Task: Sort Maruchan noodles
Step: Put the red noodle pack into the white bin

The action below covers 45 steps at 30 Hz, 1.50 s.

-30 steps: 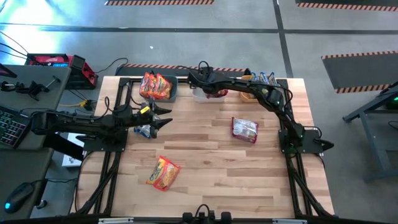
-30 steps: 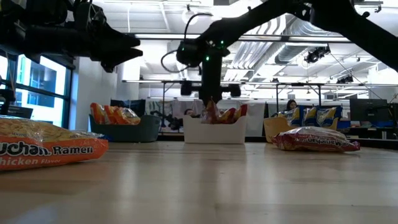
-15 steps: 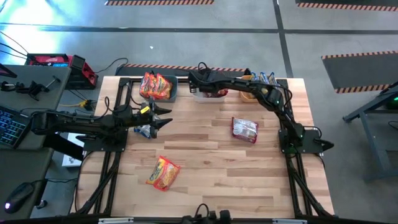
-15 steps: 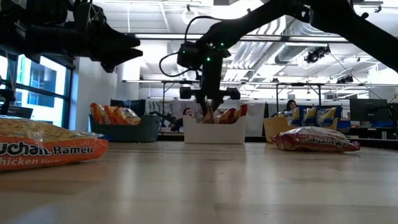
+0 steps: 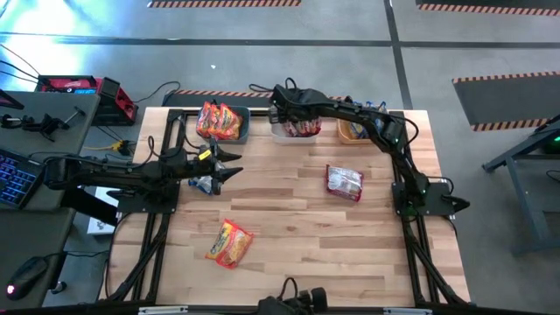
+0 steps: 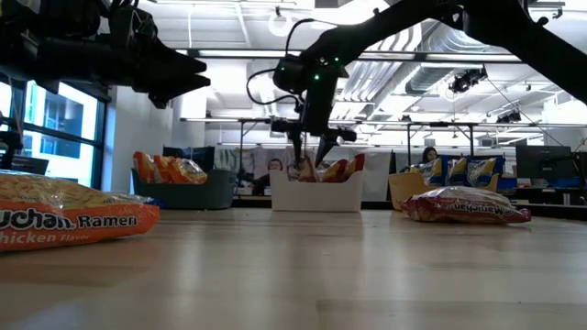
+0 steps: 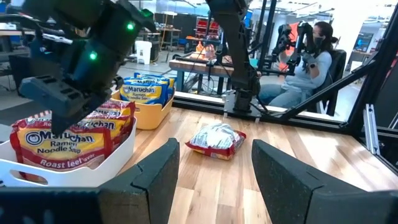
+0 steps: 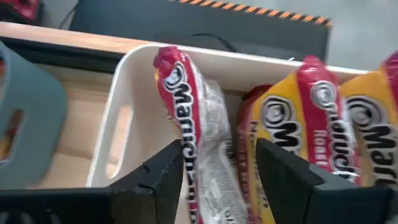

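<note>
High view: right pincer (image 5: 293,107) hovers over the white bin (image 5: 282,133); left pincer (image 5: 229,165) waits well short of it, spread.

Low view: right pincer's fingers (image 6: 326,147) stand apart above the bin.

Right wrist view: a maroon-white noodle packet (image 8: 196,143) stands released inside the bin, empty pincer above.

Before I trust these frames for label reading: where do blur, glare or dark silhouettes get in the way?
Right wrist view: the packet in the white bin is soft with blur. Low view: both arms are black silhouettes against bright ceiling lights; the near orange packet is cropped. High view: blue-white glare streaks the floor at top left. Left wrist view: print on the roast-beef packets reads sharply.
</note>
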Tool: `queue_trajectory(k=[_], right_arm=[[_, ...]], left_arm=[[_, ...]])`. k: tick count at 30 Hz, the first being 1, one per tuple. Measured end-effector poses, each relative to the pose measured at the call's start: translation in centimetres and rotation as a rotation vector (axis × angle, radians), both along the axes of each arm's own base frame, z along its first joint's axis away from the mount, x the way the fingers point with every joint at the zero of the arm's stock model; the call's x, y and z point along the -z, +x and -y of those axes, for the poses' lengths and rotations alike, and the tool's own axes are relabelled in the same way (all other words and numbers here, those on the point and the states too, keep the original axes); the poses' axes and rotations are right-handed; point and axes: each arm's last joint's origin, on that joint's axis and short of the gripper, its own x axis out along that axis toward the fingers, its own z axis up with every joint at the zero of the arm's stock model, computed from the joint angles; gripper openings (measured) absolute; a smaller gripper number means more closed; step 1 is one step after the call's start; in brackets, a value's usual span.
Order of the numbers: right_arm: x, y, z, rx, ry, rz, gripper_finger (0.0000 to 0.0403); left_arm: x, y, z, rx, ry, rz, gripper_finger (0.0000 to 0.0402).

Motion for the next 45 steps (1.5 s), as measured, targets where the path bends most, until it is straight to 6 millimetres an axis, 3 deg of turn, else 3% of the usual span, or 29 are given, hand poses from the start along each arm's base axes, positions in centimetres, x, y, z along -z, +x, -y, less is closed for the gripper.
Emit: queue_trajectory(k=[12,24,35,45], right_arm=[[0.0,0.2,1.8,-0.132,0.009,0.078,0.0169],[0.1,-0.4,2.5,-0.097,0.003,0.056,0.0008],[0.5,-1.5,2.2,0.083,0.005,-0.035,0.0003],[0.6,-1.7,2.2,0.117,-0.032,-0.069,0.0002]], left_arm=[[0.0,0.0,0.0,0.000,0.002,0.000,0.0188],[0.0,0.0,0.0,0.000,0.002,0.000,0.0188],[0.0,0.0,0.0,0.000,0.002,0.000,0.0188],[0.0,0.0,0.0,0.000,0.002,0.000,0.0188]])
